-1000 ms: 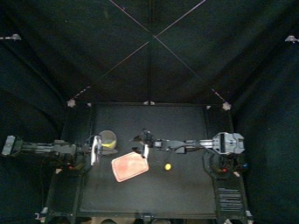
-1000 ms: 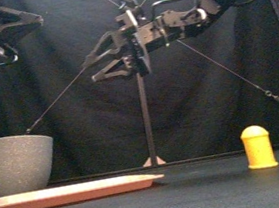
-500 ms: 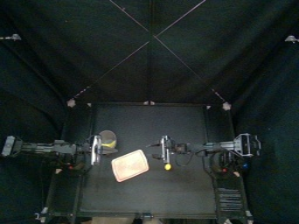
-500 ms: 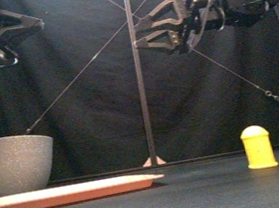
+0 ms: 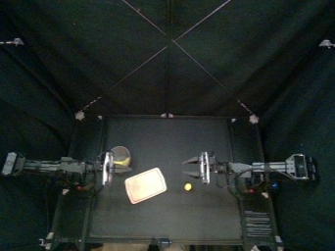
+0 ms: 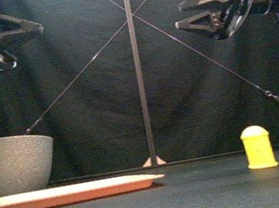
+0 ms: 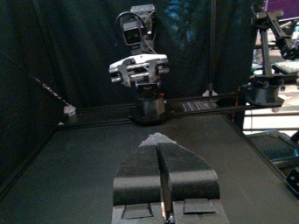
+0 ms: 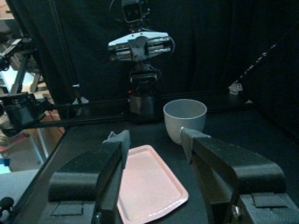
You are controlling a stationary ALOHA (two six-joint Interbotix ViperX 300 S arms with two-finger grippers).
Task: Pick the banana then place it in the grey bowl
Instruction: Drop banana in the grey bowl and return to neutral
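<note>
The banana [image 6: 257, 146] is a short yellow toy that stands upright on the table, right of the middle [image 5: 190, 185]. The tall grey speckled cup [image 6: 20, 163] stands at the left [image 5: 120, 154], with the flat pink tray [image 6: 70, 193] in front of it [image 5: 147, 184]. My right gripper [image 6: 204, 8] hangs open high above the banana, a little behind it [image 5: 203, 165]. Its wrist view shows the tray [image 8: 146, 179] and the cup [image 8: 184, 118] between the spread jaws, but not the banana. My left gripper [image 5: 102, 167] rests shut at the left, beside the cup [image 7: 162, 164].
The right arm's base [image 7: 140, 66] stands across the table in the left wrist view. The left arm [image 8: 140, 44] faces the right wrist camera behind the cup. Bare black table lies around the banana and in front of the tray.
My right gripper has drawn back to the right, from above the tray's edge to just behind the banana, staying open and high. The left arm, cup, tray and banana have not moved.
</note>
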